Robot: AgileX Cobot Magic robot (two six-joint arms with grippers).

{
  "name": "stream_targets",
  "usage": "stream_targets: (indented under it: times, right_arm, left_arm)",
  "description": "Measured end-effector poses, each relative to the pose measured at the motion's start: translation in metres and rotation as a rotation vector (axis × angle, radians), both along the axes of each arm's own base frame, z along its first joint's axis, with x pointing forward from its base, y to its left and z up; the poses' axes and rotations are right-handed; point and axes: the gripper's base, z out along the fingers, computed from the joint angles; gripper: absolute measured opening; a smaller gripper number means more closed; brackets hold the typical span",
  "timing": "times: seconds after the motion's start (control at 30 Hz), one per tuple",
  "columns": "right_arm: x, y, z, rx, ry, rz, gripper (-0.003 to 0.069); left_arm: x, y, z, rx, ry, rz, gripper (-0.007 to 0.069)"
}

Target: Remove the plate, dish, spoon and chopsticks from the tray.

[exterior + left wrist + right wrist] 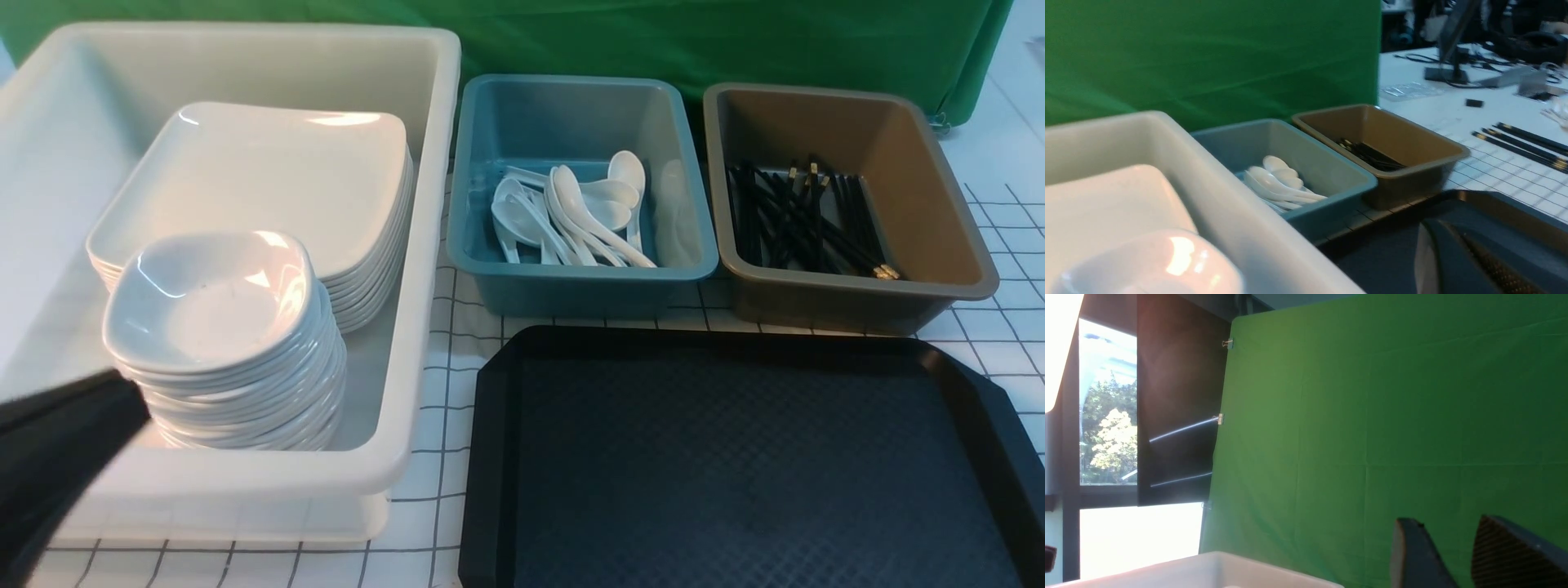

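We see the tray (751,457) bare, nearest the robot. Behind it, spoons (571,212) lie in the teal tub (580,282), chopsticks (804,220) in the brown tub (849,294); plates (253,180) are stacked in the white bin (408,343). Left gripper (1478,261) closed, empty; right gripper (1453,555) parted, empty.

Left arm (49,457): blurred matte black wedge, no visible markings. Left gripper (1478,261): dark blue-grey plastic fingers, fine dotted grip texture on the inner pad. Right gripper (1457,555): two dark tapered fingers (1412,555), same cross-hatched pad on one inner face.
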Motion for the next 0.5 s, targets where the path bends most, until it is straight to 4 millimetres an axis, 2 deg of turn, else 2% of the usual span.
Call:
stream_targets:
  times: [0.1,0.17,0.33,0.37,0.43,0.5]
  right_arm:
    - [0.0,0.0,0.0,0.0,0.0,0.0,0.0239]
    - [0.0,0.0,0.0,0.0,0.0,0.0,0.0239]
    - [0.0,0.0,0.0,0.0,0.001,0.0,0.0239]
    - [0.0,0.0,0.0,0.0,0.001,0.0,0.0239]
    - [0.0,0.0,0.0,0.0,0.001,0.0,0.0239]
    - [0.0,0.0,0.0,0.0,0.001,0.0,0.024]
  left_arm:
    - [0.001,0.008,-0.01,0.004,-0.057,0.108,-0.0003]
    - [0.0,0.017,-0.03,0.028,-0.093,0.235,-0.0003]
    - [-0.003,0.029,-0.076,0.076,-0.053,0.417,-0.0002]
    - [-0.003,0.03,-0.077,0.078,-0.049,0.428,-0.0002]
    - [-0.003,0.033,-0.096,0.095,-0.006,0.48,-0.0002]
    - [-0.003,0.034,-0.103,0.11,0.026,0.498,-0.0002]
